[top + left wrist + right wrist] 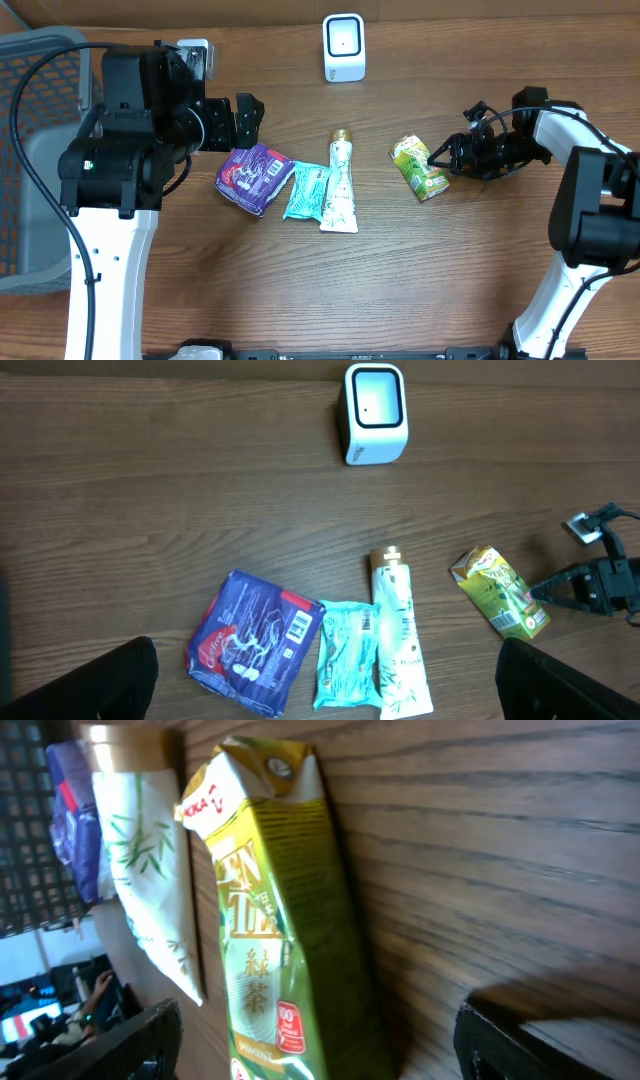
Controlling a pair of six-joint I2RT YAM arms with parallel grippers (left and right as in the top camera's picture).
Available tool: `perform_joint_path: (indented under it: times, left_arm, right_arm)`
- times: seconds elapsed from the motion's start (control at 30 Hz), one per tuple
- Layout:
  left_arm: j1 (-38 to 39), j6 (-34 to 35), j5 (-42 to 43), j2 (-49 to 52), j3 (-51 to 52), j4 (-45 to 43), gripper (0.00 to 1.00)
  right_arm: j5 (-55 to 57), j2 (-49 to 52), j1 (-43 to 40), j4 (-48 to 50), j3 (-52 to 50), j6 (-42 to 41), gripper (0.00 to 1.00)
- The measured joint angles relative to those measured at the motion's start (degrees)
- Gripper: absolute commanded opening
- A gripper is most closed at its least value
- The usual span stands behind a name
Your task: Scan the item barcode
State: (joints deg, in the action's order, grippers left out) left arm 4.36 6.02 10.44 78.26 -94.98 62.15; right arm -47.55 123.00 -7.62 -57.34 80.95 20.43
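Pickup step by the look of it: right gripper jaws spread beside the green tea carton toward the table right edge, left gripper jaws spread and empty; next, pinch carton and show barcode to scanner at far edge.

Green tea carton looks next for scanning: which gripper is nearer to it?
Right. The right gripper is open just beside the green tea carton, not gripping it; the left gripper is far off, near the purple packet.
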Motion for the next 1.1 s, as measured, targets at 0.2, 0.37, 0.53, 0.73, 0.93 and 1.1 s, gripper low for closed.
perform_joint_path:
  times: [0.2, 0.37, 0.53, 0.73, 0.93, 1.1]
  left_arm:
    - [0.0, 0.0, 0.0, 0.0, 0.0, 0.0, 0.99]
    - [0.0, 0.0, 0.0, 0.0, 0.0, 0.0, 1.0]
    - [0.0, 0.0, 0.0, 0.0, 0.0, 0.0, 1.0]
    - [0.0, 0.0, 0.0, 0.0, 0.0, 0.0, 0.99]
    - [0.0, 0.0, 0.0, 0.0, 0.0, 0.0, 1.0]
    - [0.0, 0.0, 0.0, 0.0, 0.0, 0.0, 1.0]
  right_arm:
    - [-0.9, 0.3, 1.8, 2.9, -0.5, 1.3, 0.72]
    - [-2.6, 0.3, 2.9, 7.6, -4.1, 1.4, 0.47]
    - [-4.6, 0.3, 2.7, 9.3, -6.5, 0.3, 0.16]
    - [-9.1, 0.2, 2.7, 6.3, -6.8, -0.2, 0.04]
    - [-13.3, 1.5, 2.8, -7.8, -4.4, 0.4, 0.04]
    - [-23.0, 1.8, 2.8, -21.0, 2.2, 6.0, 0.04]
